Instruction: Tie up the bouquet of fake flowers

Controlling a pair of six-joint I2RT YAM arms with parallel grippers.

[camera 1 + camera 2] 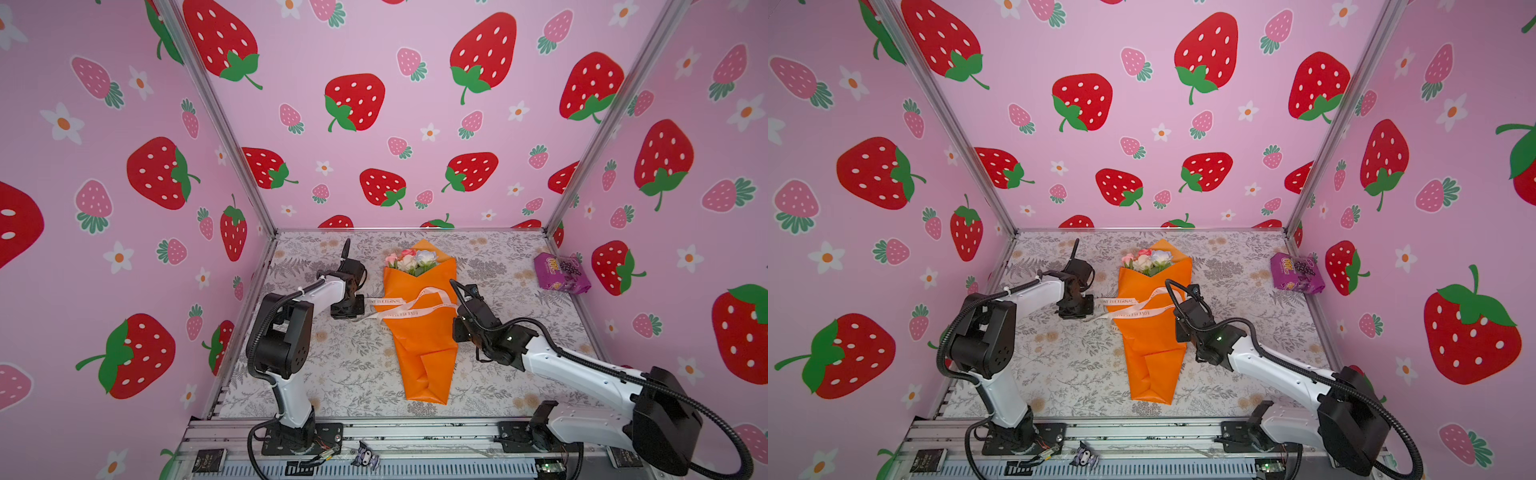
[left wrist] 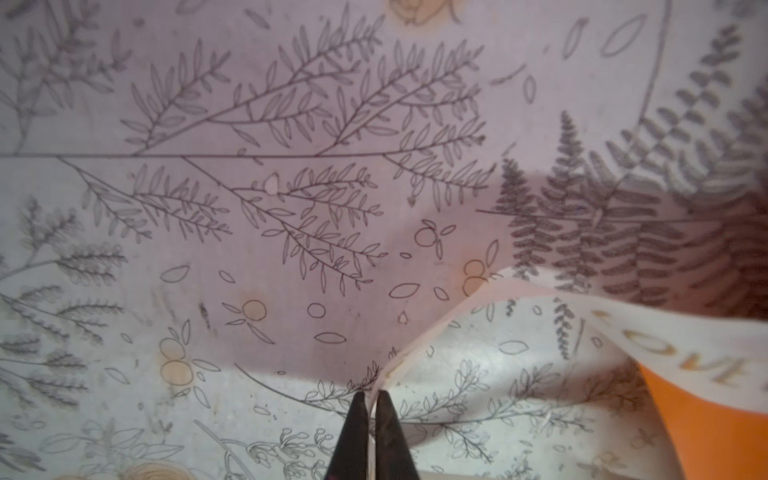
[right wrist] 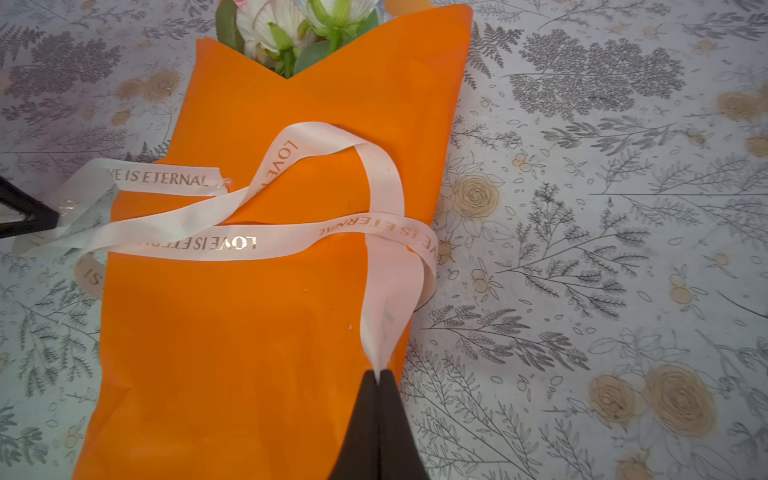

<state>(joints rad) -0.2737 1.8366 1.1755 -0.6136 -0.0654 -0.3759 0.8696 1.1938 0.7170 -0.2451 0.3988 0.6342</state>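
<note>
Bouquet of fake flowers (image 1: 419,349) before me: orange wrap, pink, white, lilac blooms; flat at middle of table (image 1: 353,374), heads toward its far edge.

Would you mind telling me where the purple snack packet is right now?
In both top views the purple snack packet lies in the far right corner of the table, apart from the bouquet.

The bouquet (image 1: 419,345) lies mid-way across the table (image 1: 332,374), blooms toward the back wall; ribbon (image 1: 405,314) crosses over its middle; left gripper (image 2: 372,397) just left of it, right gripper (image 3: 378,376) at its right edge, each on a ribbon strand; packet (image 1: 561,274) in the back right corner.
</note>
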